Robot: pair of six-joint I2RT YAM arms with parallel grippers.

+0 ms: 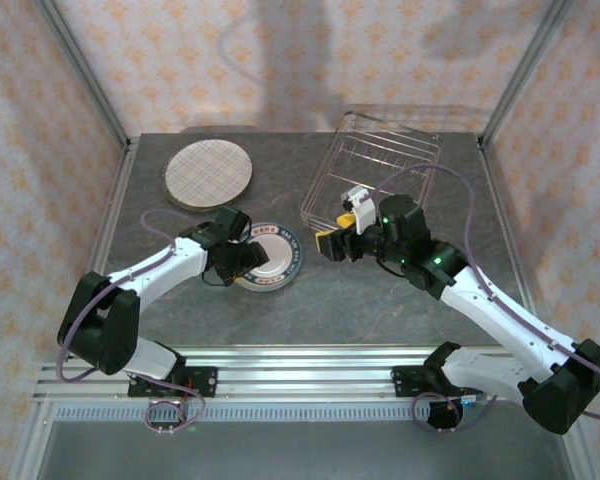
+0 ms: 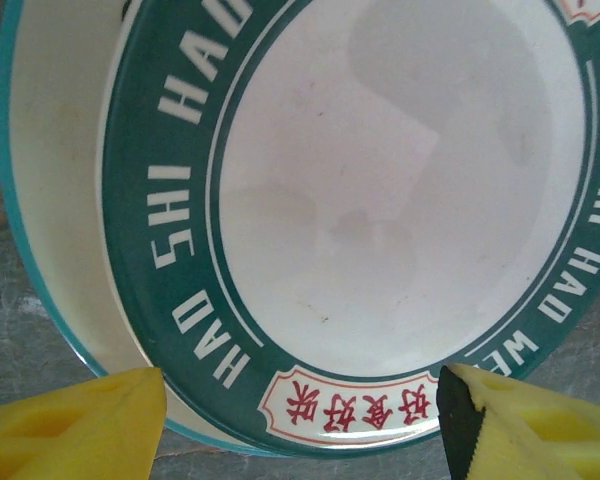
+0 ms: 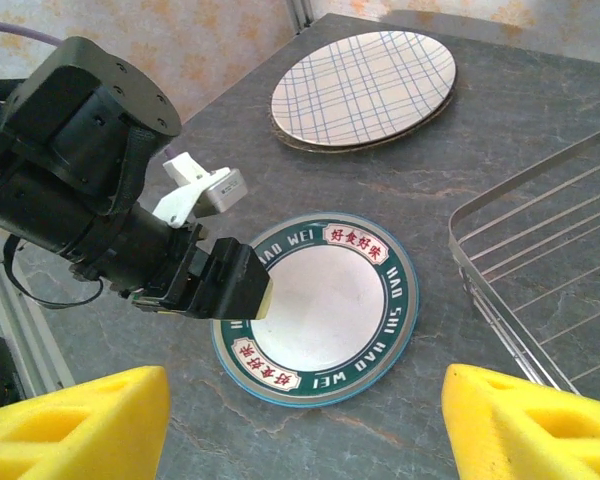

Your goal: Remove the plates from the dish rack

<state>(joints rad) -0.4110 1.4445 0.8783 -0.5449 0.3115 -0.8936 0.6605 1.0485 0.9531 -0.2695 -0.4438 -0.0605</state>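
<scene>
A white plate with a green lettered rim lies on another, teal-edged plate on the dark table, left of the dish rack. My left gripper hovers over this plate's left side, jaws open with nothing between them. In the left wrist view the green-rimmed plate lies beyond the left gripper, whose yellow fingers stand wide apart. A plaid plate tops a stack at the back left. My right gripper is open and empty in front of the wire rack, which holds no plate that I can see.
From the right wrist, the open right gripper looks down on the green-rimmed plate, the left gripper, the plaid plate and the rack's corner. Patterned walls and metal posts enclose the table.
</scene>
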